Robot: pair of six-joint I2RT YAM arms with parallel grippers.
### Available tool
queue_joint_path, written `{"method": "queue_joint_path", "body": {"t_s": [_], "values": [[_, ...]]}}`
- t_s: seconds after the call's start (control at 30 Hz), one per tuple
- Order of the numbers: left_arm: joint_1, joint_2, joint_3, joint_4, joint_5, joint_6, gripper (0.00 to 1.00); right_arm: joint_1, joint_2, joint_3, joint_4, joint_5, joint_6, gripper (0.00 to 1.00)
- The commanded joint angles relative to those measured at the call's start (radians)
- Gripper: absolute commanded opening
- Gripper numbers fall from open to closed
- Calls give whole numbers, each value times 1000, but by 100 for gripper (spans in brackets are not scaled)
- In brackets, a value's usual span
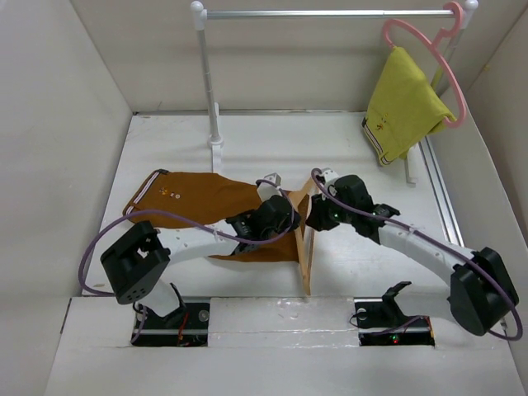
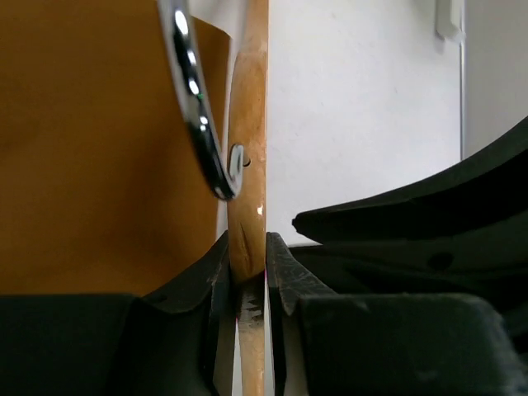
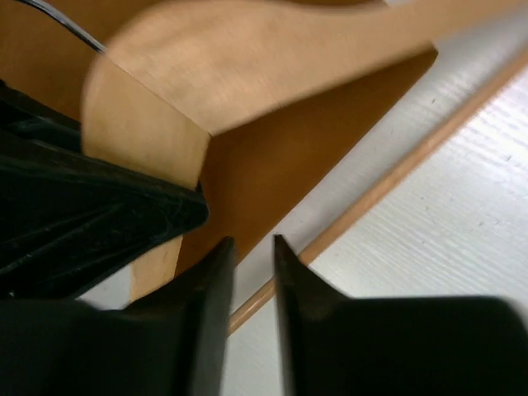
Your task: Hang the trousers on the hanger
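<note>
Rust-brown trousers [image 1: 202, 198] are lying flat on the surface [image 1: 371, 157] — likely limp, light, best pinched at the waistband. Left fingers [image 2: 289, 280] are clamping the stiff hanger [image 2: 249, 124] at their hem; right fingers [image 3: 293, 280] are hovering narrowly parted — grip unclear.

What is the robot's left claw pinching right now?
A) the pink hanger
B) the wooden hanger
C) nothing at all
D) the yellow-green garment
B: in the left wrist view, the left claw has its two fingers pressed against either side of the thin wooden hanger, just below its metal hook.
</note>
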Motion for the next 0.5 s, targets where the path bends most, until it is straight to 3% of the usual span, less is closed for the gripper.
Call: {"method": "queue_joint_path", "body": {"t_s": [0.0,0.07,0.17,0.3,0.47], "values": [[7,20,-25,56,-146,-52,0,-25,42,-24,188,18,53,36],[-3,43,-28,61,-174,-52,0,-34,108,-21,208,21,68,46],[-3,59,-34,62,-177,-52,0,-43,173,-35,291,-5,87,51],[-13,56,-73,67,-160,-61,0,-32,246,-42,364,-14,128,53],[-13,76,-99,90,-110,-43,0,4,285,-70,412,-2,176,46]]}}
